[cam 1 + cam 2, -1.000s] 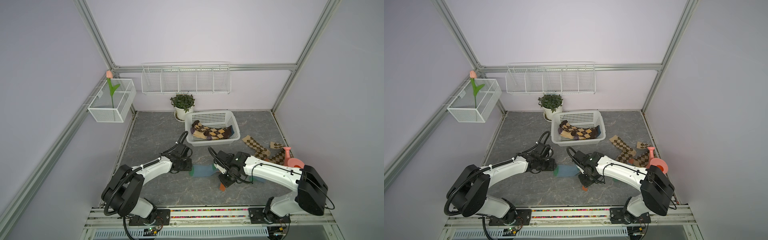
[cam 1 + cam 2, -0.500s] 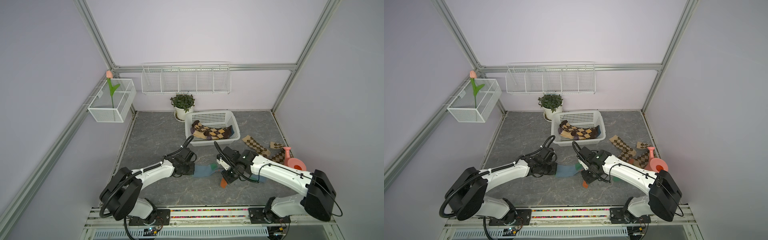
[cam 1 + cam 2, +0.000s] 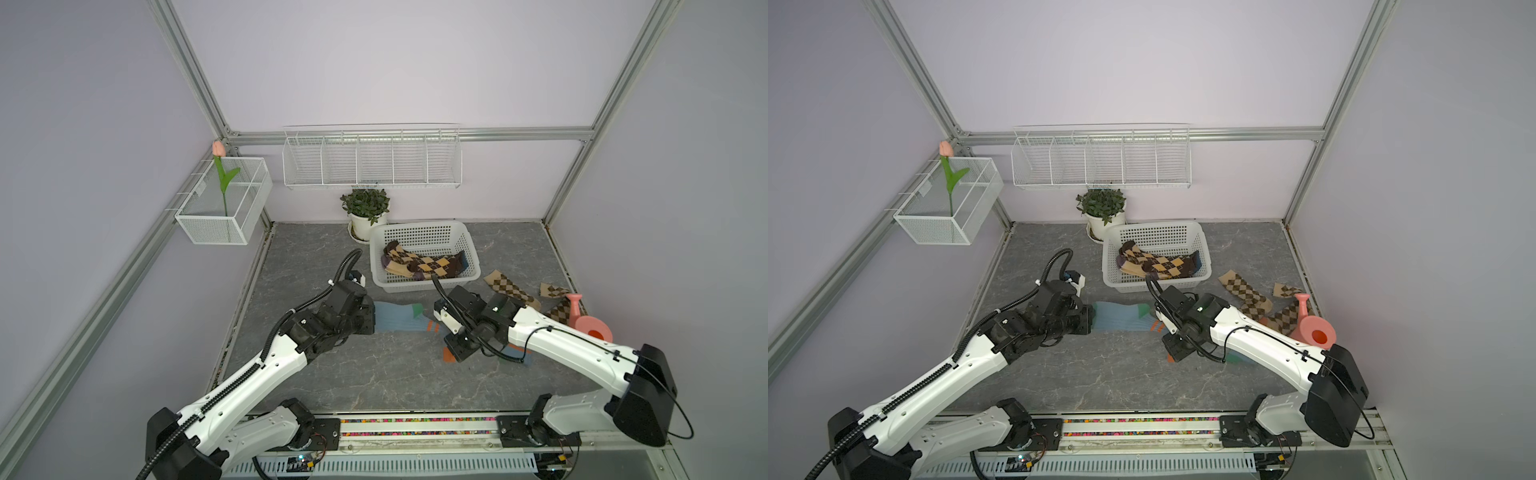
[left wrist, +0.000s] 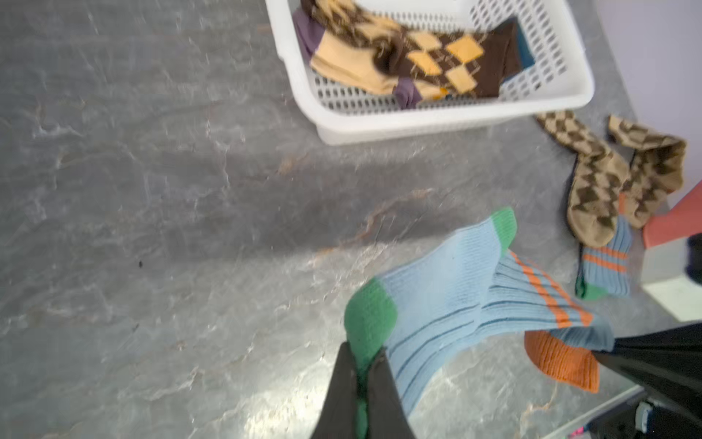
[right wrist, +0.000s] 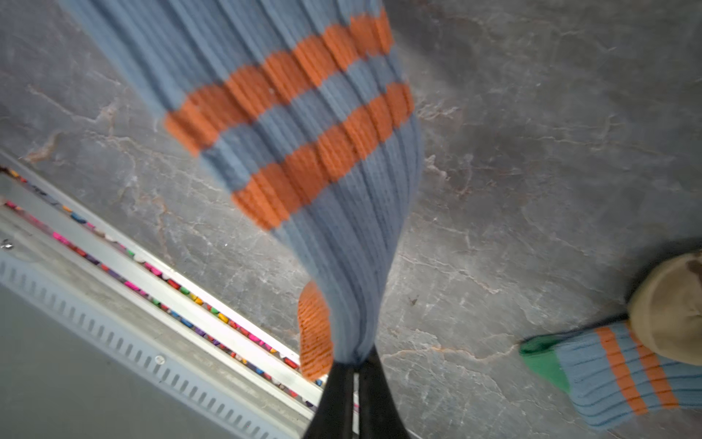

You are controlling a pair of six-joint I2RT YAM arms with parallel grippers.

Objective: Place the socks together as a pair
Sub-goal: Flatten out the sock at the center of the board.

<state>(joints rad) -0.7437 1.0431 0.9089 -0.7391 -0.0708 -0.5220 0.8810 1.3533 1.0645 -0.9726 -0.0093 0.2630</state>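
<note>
My left pincer (image 4: 361,366) is clamped on the green toe of the blue sock (image 4: 452,300). I see my right pincer (image 5: 355,366) pinching its cuff end.

Your two top views sit high above the front edge of the table (image 3: 395,374), looking down toward its back edge. Both top views take in the whole table and both arms. Your left wrist camera looks close past the left gripper (image 4: 362,353) toward the basket (image 4: 418,121). Your right wrist camera looks close past the right gripper (image 5: 355,365) at the table's front edge. Both wrist views share the held blue sock (image 4: 448,296).
</note>
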